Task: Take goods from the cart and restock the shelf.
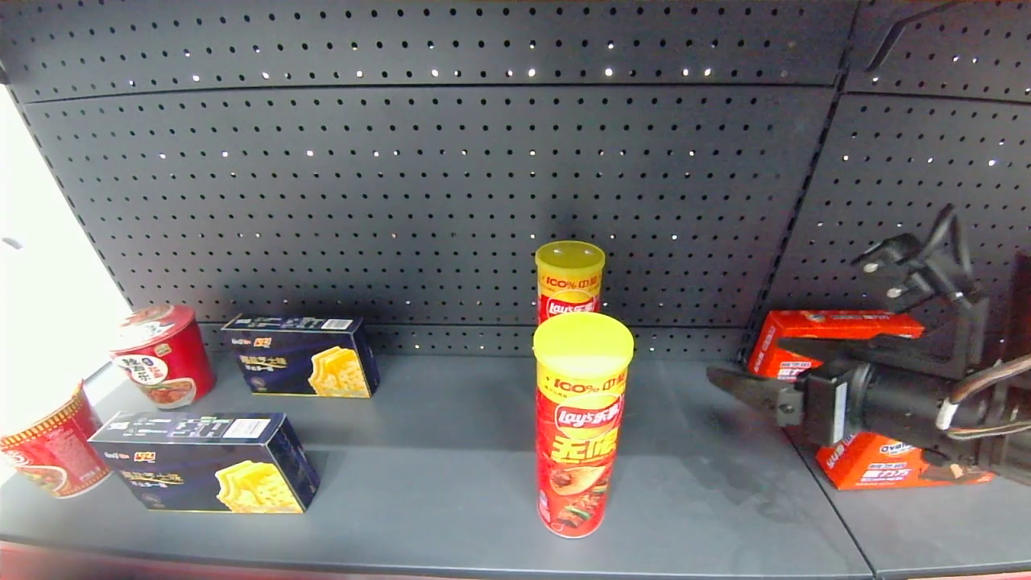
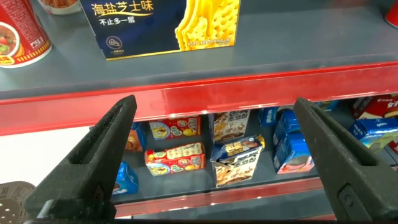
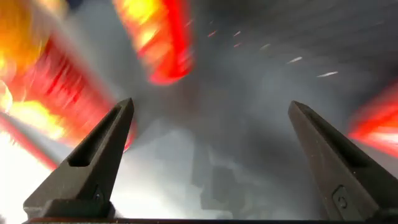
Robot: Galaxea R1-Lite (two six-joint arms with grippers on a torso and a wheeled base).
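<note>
Two tall red chip cans with yellow lids stand upright mid-shelf, one at the front (image 1: 581,427) and one behind it (image 1: 569,280) near the pegboard. My right gripper (image 1: 747,361) hovers to their right, just above the grey shelf (image 1: 451,451), open and holding nothing. In the right wrist view that gripper (image 3: 211,106) points at the shelf between the blurred cans (image 3: 158,37) and a red box. My left gripper (image 2: 214,104) is open and holds nothing, below the shelf's red front edge (image 2: 249,93).
Two dark blue cracker boxes (image 1: 211,463) (image 1: 302,354) and two red noodle cups (image 1: 161,354) (image 1: 48,443) fill the shelf's left side. Orange boxes (image 1: 838,326) (image 1: 886,467) sit behind and under my right arm. A lower shelf holds several small packs (image 2: 236,155).
</note>
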